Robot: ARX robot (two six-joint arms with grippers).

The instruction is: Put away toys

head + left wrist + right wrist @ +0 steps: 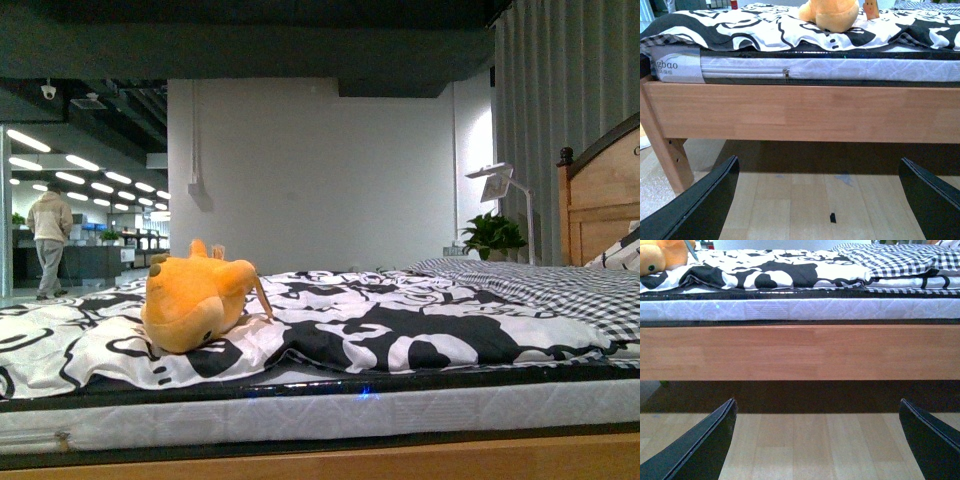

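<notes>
The orange-yellow plush toy lies on the black-and-white bedspread near the bed's front left edge. It also shows in the left wrist view and, with its black eye, in the right wrist view. My left gripper is open and empty, low above the wooden floor in front of the bed frame, below the toy. My right gripper is open and empty, also low before the bed frame, to the right of the toy. Neither arm shows in the front view.
The wooden bed frame and mattress edge stand right ahead of both grippers. A checked quilt and headboard are at the right. A bed leg is near the left gripper. A person walks far back left.
</notes>
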